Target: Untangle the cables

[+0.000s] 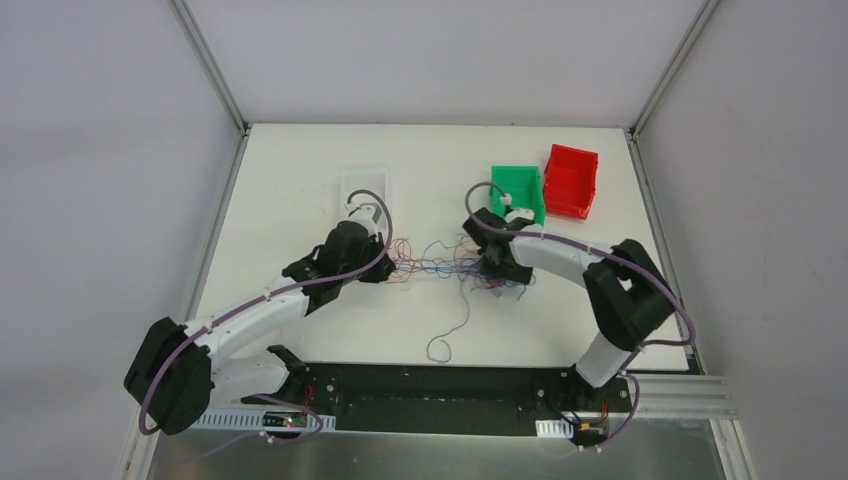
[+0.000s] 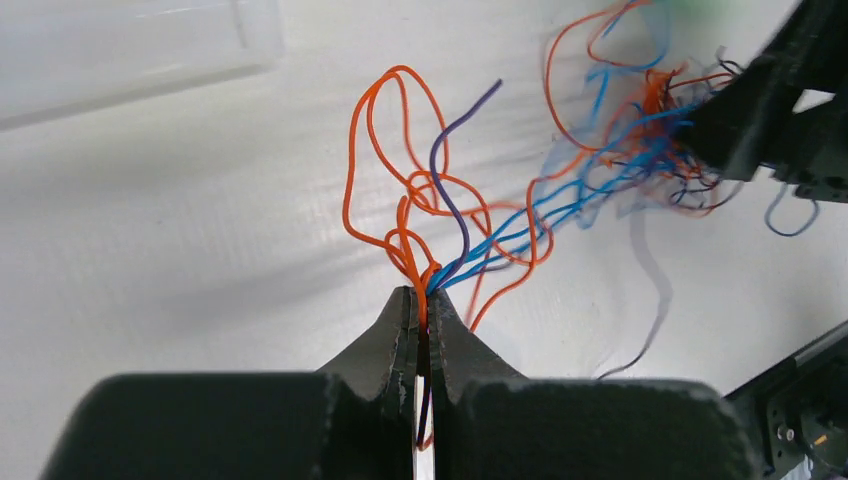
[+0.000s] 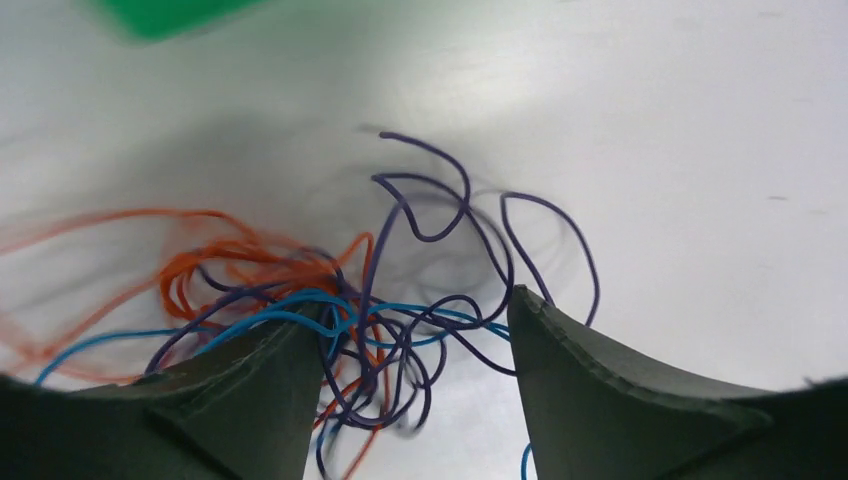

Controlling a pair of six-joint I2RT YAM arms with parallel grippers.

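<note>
The cables (image 1: 440, 265) are thin orange-red, blue and dark purple wires, stretched in a tangle across the white table between both arms. My left gripper (image 1: 385, 268) is shut on one end of the bundle. In the left wrist view the left gripper (image 2: 424, 300) pinches orange, blue and purple cables (image 2: 460, 215) that fan out toward the knot. My right gripper (image 1: 497, 275) sits over the knot's right end. In the right wrist view the right gripper (image 3: 415, 320) stands open, with looped cables (image 3: 225, 262) lying loosely between its fingers. None looks clamped.
A green bin (image 1: 520, 190) and a red bin (image 1: 572, 180) stand at the back right, close behind the right arm. A clear tray (image 1: 365, 185) sits behind the left gripper. One loose strand (image 1: 445, 335) trails toward the near edge.
</note>
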